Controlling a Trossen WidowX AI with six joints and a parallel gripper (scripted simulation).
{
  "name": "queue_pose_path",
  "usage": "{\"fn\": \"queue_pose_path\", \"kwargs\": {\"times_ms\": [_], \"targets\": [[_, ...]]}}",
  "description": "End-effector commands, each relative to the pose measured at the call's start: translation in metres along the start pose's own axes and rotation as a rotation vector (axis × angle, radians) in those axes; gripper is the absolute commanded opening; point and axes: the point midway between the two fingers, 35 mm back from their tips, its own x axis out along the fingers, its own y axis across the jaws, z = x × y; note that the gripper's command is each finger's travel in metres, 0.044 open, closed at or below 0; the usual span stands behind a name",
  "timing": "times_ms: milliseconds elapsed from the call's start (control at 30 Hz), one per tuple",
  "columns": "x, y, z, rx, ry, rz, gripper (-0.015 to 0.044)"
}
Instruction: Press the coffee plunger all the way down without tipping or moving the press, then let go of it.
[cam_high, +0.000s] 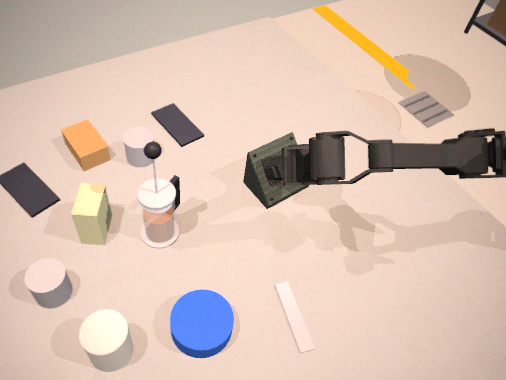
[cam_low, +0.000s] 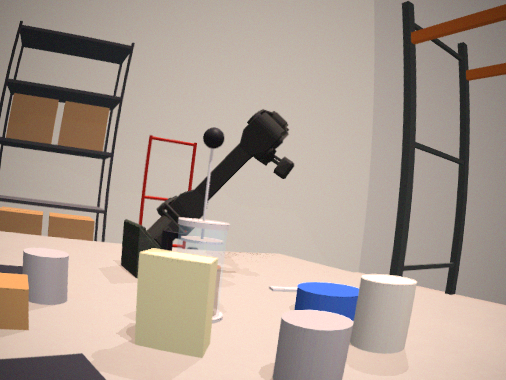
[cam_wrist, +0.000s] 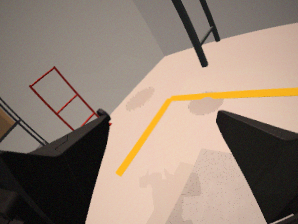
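— Two fingers on the end effector (cam_high: 263, 172), spread wide, gripping nothing. Hanging above the counter (cam_high: 325, 300), well right of the press.

— And the coffee press (cam_high: 158, 215)?

— Upright on the counter, plunger knob (cam_high: 152, 149) raised high on its thin rod (cam_high: 155, 175), untouched.

— Around it?

— Pale yellow box (cam_high: 91, 212) just left, orange box (cam_high: 85, 144) and grey cylinder (cam_high: 138, 145) behind, dark flat slabs (cam_high: 177, 124) farther back. Blue disc (cam_high: 201, 322), white strip (cam_high: 294, 316) and two more cylinders (cam_high: 47, 281) nearer the front.
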Motion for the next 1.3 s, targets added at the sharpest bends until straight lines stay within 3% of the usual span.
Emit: {"fn": "queue_pose_path", "kwargs": {"times_ms": [0, 300, 633, 933, 1267], "targets": [[0.001, -0.002, -0.001, -0.005, 0.002, -0.004, 0.0426], [0.008, -0.073, -0.021, -0.117, 0.064, -0.173, 0.044], [-0.011, -0.211, -0.052, -0.318, 0.241, -0.476, 0.044], [-0.085, -0.328, -0.073, -0.388, 0.471, -0.734, 0.044], [-0.222, -0.424, -0.065, -0.322, 0.663, -1.066, 0.044]]}}
